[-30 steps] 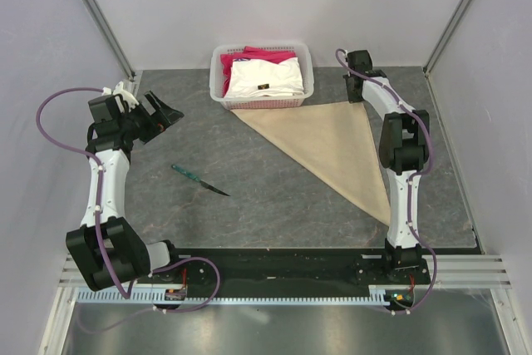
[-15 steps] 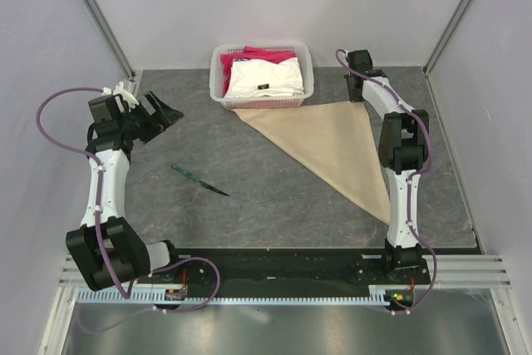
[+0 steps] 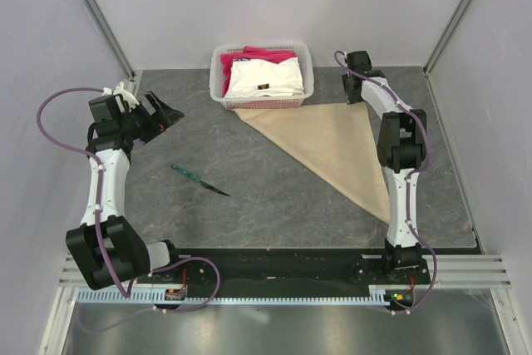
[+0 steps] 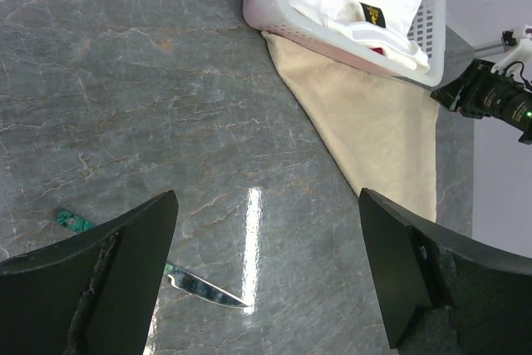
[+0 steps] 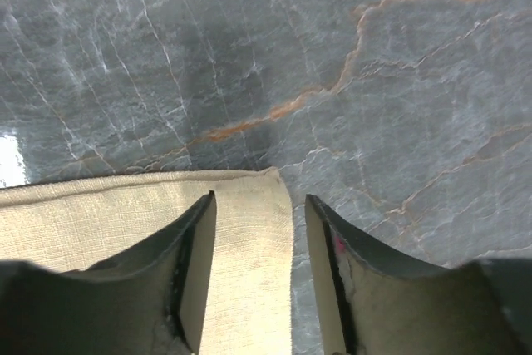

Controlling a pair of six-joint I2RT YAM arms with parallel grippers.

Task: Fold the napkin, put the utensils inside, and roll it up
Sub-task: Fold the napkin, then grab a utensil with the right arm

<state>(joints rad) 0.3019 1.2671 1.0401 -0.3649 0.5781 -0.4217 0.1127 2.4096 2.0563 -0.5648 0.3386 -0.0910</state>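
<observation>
The tan napkin (image 3: 332, 143) lies flat on the table, folded into a triangle, with one point tucked at the white basket (image 3: 223, 89). My right gripper (image 3: 356, 96) stands over its far right corner. In the right wrist view the right gripper (image 5: 259, 201) is open, and the napkin (image 5: 125, 214) corner lies flat between the jaws, not pinched. The knife (image 3: 199, 180), with a teal handle and a shiny metal blade, lies on bare table to the left of the cloth. My left gripper (image 4: 266, 205) hovers wide open and empty above the table, with the knife (image 4: 208, 290) below it.
The white basket (image 4: 274, 18) at the back holds a folded white cloth (image 3: 264, 79) and a pink-red cloth (image 3: 270, 56). Grey walls and frame posts close in the table on the left, right and back.
The right gripper's jaws have parted and let go of the napkin's corner. The left arm, the knife and the cloth lie as before.
</observation>
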